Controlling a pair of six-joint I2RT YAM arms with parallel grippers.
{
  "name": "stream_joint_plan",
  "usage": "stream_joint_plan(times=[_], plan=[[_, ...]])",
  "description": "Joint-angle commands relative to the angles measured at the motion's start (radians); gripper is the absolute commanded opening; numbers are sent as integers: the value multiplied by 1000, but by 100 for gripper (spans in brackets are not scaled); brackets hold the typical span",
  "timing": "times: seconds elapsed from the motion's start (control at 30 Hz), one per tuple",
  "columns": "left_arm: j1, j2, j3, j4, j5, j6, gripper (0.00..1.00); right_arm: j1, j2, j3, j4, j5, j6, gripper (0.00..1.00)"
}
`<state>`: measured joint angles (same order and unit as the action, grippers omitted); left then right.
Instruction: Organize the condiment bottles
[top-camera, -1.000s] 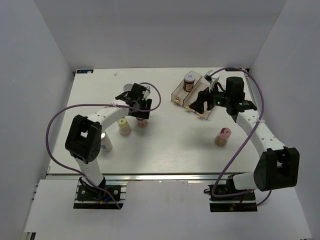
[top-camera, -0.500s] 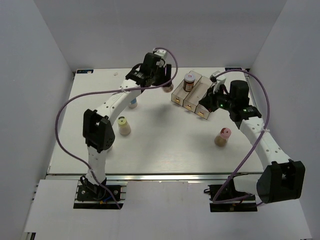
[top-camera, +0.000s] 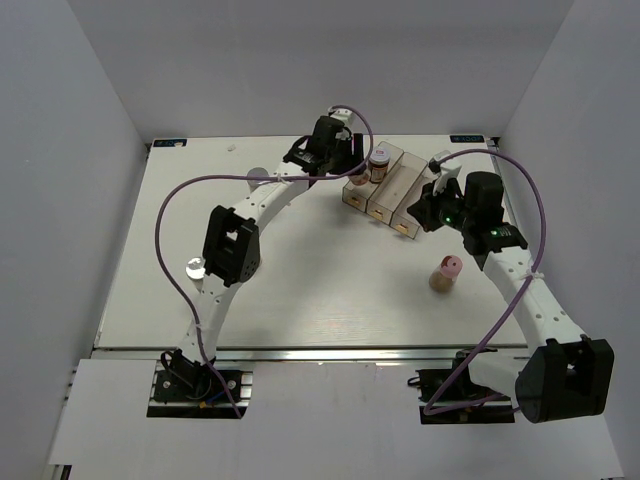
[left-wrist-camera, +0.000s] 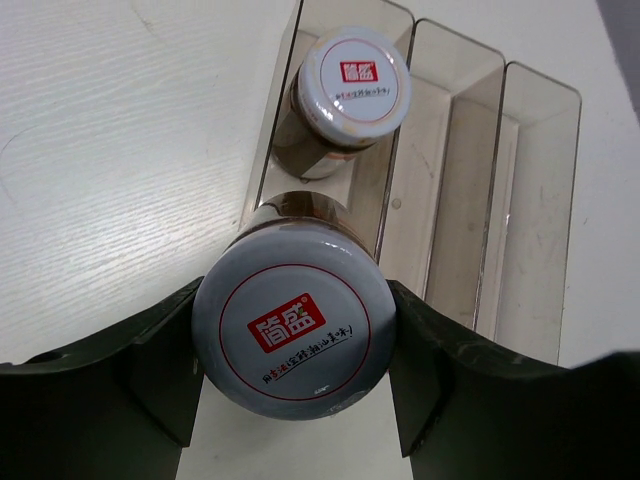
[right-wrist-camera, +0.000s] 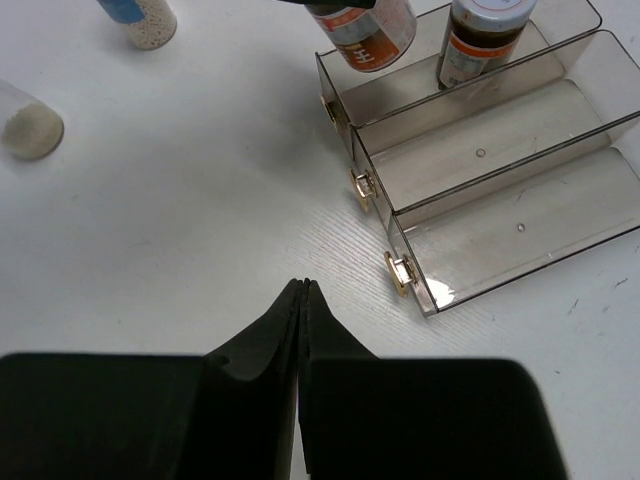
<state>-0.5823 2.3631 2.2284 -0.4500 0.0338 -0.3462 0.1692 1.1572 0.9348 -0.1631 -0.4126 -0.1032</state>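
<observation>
Firmly clamped between the left jaws, the dark brown bottle (left-wrist-camera: 293, 327) with its red-marked white lid hangs at the end of the clear 3-slot tray's (left-wrist-camera: 530, 200) outer slot. Its twin (left-wrist-camera: 350, 95) stands in that slot at 12 o'clock. The right jaws are pressed together above the bench (right-wrist-camera: 150, 200), with the tray at 1 o'clock.

clear brownish three-slot tray (right-wrist-camera: 505, 150), white table (top-camera: 320, 295)

Overhead looks down; both near wrist views seemingly share tray (right-wrist-camera: 480, 155).
</observation>
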Motion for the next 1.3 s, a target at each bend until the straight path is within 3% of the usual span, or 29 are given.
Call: stream_joint_plan(times=[0.0, 0.53, 0.6, 0.63, 0.67, 0.7, 0.73, 0.8, 0.9, 1.0, 1.13, 1.27], plan=[[-4, -33, 83, 180, 49, -51, 0, -7, -21, -7, 16, 14, -1, 0], [-31, 45, 85, 134, 31, -25, 1, -7, -11, -33, 27, 21, 2, 0], [-36, 50, 89, 122, 18, -14, 16, -8, -8, -37, 28, 21, 0, 0], [-39, 53, 89, 111, 14, -11, 30, -8, -7, -37, 30, 21, 3, 0], [-40, 54, 89, 108, 9, -10, 31, -7, -5, -37, 28, 21, 3, 0], [-44, 55, 89, 102, 2, -5, 53, -8, -4, -39, 30, 21, 2, 0], [-47, 58, 89, 99, -2, -4, 60, -7, -4, -37, 30, 20, 2, 0], [-53, 59, 96, 99, -9, 3, 76, -8, -5, -37, 28, 20, 0, 0], [-57, 59, 106, 102, -12, 4, 87, -8, -4, -39, 27, 18, -9, 0], [-59, 45, 114, 114, -15, 4, 95, -8, -4, -37, 20, 5, -21, 11], [-59, 16, 125, 138, -18, 3, 98, -7, -1, -33, 7, -44, -42, 52], [-59, -54, 126, 148, -55, 9, 98, -8, 1, -4, -29, -31, -61, 64]])
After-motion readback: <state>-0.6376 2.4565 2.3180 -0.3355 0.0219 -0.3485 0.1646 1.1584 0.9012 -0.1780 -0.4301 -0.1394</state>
